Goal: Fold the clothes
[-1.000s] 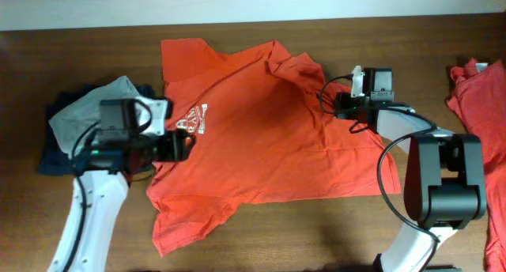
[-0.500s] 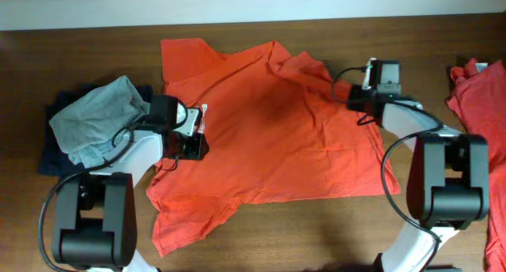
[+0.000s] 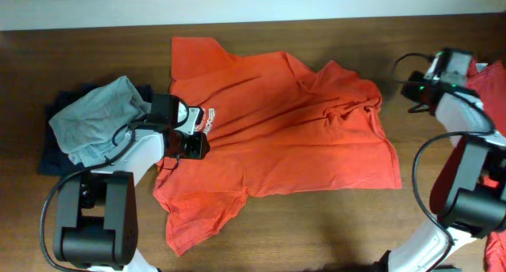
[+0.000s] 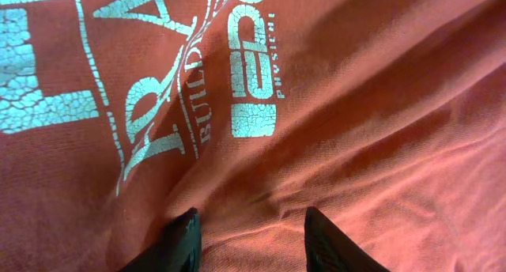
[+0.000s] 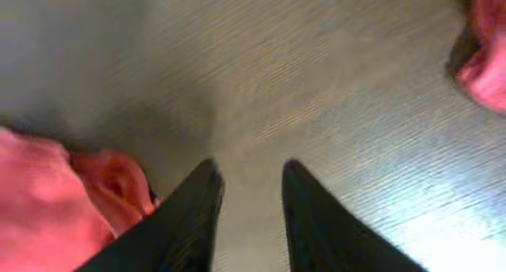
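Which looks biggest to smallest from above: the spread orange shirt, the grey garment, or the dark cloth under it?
1. Spread orange shirt, by far the largest.
2. Grey garment.
3. Dark cloth, though the grey garment covers most of it, so its rank is unsure.

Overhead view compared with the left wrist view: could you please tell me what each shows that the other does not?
Only overhead: the whole red-orange T-shirt spread on the table, a grey garment to its left, more red cloth at the right edge. Only left wrist: the cracked white lettering close up, fingertips apart over the fabric. Both: the left gripper over the shirt's print.
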You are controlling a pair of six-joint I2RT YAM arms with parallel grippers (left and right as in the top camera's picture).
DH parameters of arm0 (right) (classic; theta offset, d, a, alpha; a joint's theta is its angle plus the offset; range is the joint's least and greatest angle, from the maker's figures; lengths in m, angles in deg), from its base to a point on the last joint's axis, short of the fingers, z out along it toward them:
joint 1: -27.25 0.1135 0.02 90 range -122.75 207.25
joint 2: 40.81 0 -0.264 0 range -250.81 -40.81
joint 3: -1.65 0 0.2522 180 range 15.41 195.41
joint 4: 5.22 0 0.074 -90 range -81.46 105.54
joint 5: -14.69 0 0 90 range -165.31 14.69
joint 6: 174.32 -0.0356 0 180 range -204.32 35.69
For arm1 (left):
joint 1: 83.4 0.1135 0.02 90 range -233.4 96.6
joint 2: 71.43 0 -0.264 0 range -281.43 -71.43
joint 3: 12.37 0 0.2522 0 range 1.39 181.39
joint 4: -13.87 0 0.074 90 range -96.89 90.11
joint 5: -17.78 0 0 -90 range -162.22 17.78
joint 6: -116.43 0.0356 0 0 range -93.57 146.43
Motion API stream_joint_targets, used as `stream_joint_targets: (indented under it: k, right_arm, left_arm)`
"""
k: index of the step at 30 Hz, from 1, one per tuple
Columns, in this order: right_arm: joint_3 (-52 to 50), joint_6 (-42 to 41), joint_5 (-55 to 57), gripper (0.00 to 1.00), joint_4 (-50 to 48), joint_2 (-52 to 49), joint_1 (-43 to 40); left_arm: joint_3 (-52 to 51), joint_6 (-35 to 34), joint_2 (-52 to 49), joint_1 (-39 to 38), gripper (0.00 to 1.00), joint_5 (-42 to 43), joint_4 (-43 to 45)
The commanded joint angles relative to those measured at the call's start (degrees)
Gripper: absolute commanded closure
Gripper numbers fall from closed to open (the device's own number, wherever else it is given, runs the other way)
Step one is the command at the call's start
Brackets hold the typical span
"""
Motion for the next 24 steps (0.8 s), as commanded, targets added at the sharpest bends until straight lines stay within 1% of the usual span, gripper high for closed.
stream_joint_targets:
  k: [1, 3, 6, 7, 8, 9, 10, 12, 14, 16, 18, 22, 24]
  right_arm:
    - [3.58, 1.09, -13.25, 0.64, 1.60, 0.55, 0.72]
    - [5.16, 1.05, -16.09, 0.63, 3.45, 0.83, 1.90]
    - [6.58, 1.05, -17.53, 0.64, 5.42, 0.81, 5.29]
    - [6.56, 1.40, -17.49, 0.65, 5.25, 0.79, 6.97]
    - [6.56, 2.45, -17.49, 0.68, 4.76, 0.59, 8.74]
    - [6.56, 3.26, -17.40, 0.68, 4.24, 0.31, 9.99]
    - [6.56, 4.37, -16.96, 0.65, 2.97, -0.28, 12.15]
    - [6.56, 5.86, -15.10, 0.46, 0.28, -1.86, 15.23]
    - [6.58, 6.23, -12.57, 0.37, -3.34, -4.09, 17.86]
    - [6.58, 5.92, -12.57, 0.34, -6.34, -6.01, 19.08]
    - [6.58, 2.95, -12.57, 0.32, -9.81, -8.57, 20.09]
    - [7.45, -6.67, -12.50, 0.32, -14.49, -13.99, 21.00]
    - [8.76, -10.05, -12.52, 0.32, -14.93, -16.33, 21.05]
  left_arm:
    - [-0.48, 0.42, -2.23, 0.04, 0.57, -1.75, -0.42]
    - [-0.48, 0.42, -2.23, 0.04, 0.57, -1.75, -0.42]
    - [-0.48, 0.42, -2.23, 0.04, 0.57, -1.75, -0.39]
    - [-0.48, 0.42, -2.23, 0.04, 0.56, -1.75, -0.39]
    - [-0.48, 0.42, -2.23, 0.04, 0.56, -1.75, -0.37]
    - [-0.48, 0.42, -2.23, 0.04, 0.56, -1.75, -0.37]
    - [-0.50, 0.42, -2.23, 0.04, 0.57, -1.75, -0.35]
    - [-0.48, 0.42, -2.23, 0.04, 0.57, -1.73, -0.39]
    - [-0.48, 0.42, -2.23, 0.04, 0.57, -1.64, -0.44]
    - [-0.48, 0.39, -2.23, 0.04, 0.56, -1.51, -0.42]
    - [-0.48, 0.39, -2.23, 0.04, 0.56, -1.49, -0.44]
    - [-0.48, 0.39, -2.23, 0.04, 0.56, -1.49, -0.44]
    - [-0.48, 0.39, -2.23, 0.04, 0.56, -1.20, -0.44]
